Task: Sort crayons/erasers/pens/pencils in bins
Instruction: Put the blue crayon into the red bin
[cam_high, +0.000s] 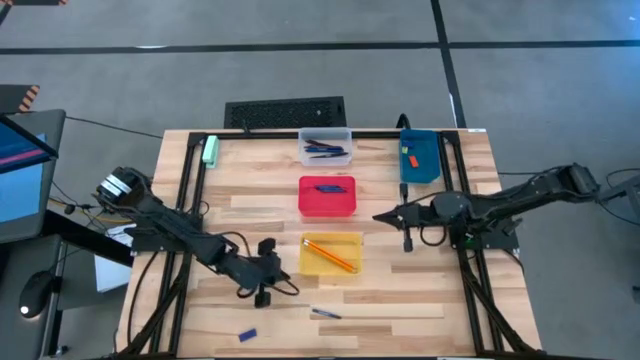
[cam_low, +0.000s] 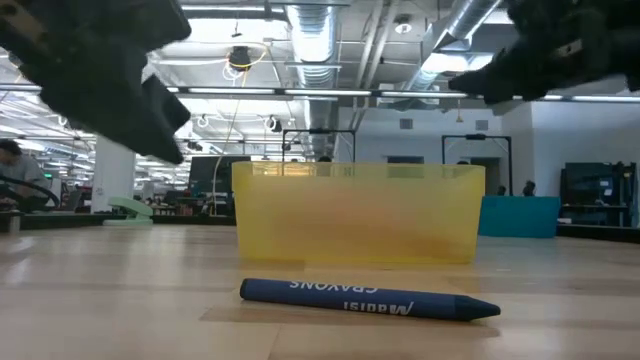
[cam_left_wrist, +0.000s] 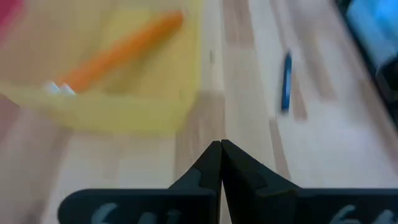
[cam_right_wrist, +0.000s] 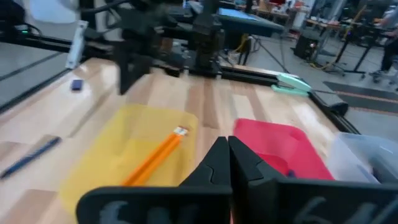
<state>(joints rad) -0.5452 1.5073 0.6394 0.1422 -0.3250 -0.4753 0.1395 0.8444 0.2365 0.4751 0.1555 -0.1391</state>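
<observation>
Four bins are set on the desk (cam_high: 400, 300): the clear bin (cam_high: 326, 146) at the far edge holds dark pens (cam_high: 324, 150), the red bin (cam_high: 327, 196) just in front of it holds blue crayons (cam_high: 328, 187), the yellow bin (cam_high: 331, 254) nearest the front holds two orange pencils (cam_high: 330, 254), and the blue bin (cam_high: 420, 157) to the right holds an orange-red eraser (cam_high: 409, 160) and a yellow-green one (cam_high: 405, 150). A loose crayon (cam_low: 368, 299) is seen lying on the desk in front of the yellow bin, and a small blue piece (cam_high: 247, 334) lies near the front edge. A pale green block (cam_high: 211, 150) rests at the far left. The left claw (cam_high: 290, 287) is held just left of the yellow bin, its fingers pressed together with nothing between them. The right claw (cam_high: 380, 216) is held between the red and blue bins, likewise closed and empty.
</observation>
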